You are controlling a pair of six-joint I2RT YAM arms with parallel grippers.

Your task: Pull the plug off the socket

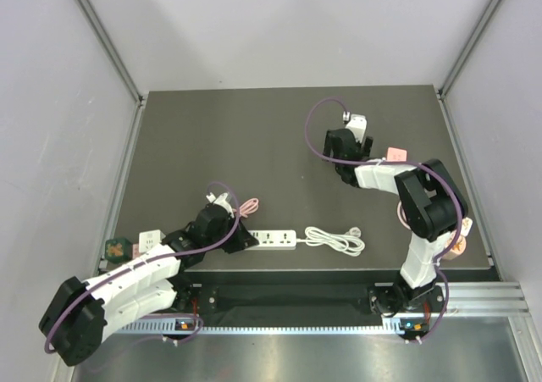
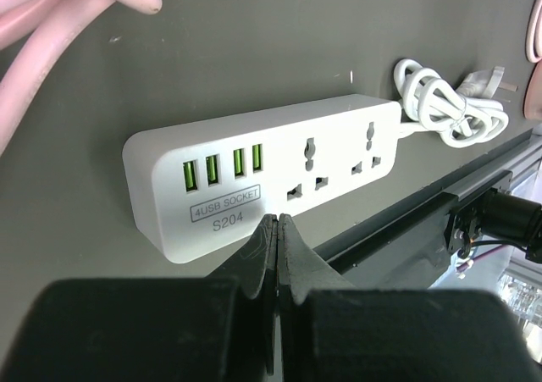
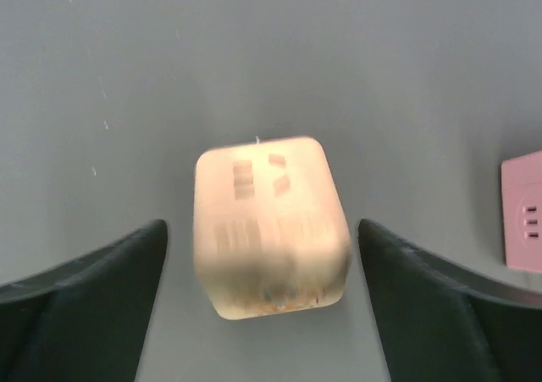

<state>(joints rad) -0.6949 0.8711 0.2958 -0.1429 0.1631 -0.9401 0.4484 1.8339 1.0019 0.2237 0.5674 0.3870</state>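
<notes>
Right gripper (image 3: 262, 229) spread wide, both sides clear of plug (image 3: 267, 221). Risk: if I back out skewed, a finger clips it toward pink adapter (image 3: 523, 213) at 3 o'clock.

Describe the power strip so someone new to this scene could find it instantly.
Start at the dark table and go to the middle of its near edge, by the left arm's shut pincer. The power strip lies there, a long white bar with a pink cable behind its left end and a coiled white cord at its right end. Only it has four green USB slots and a "4USB SOCKET S204" label.
</notes>
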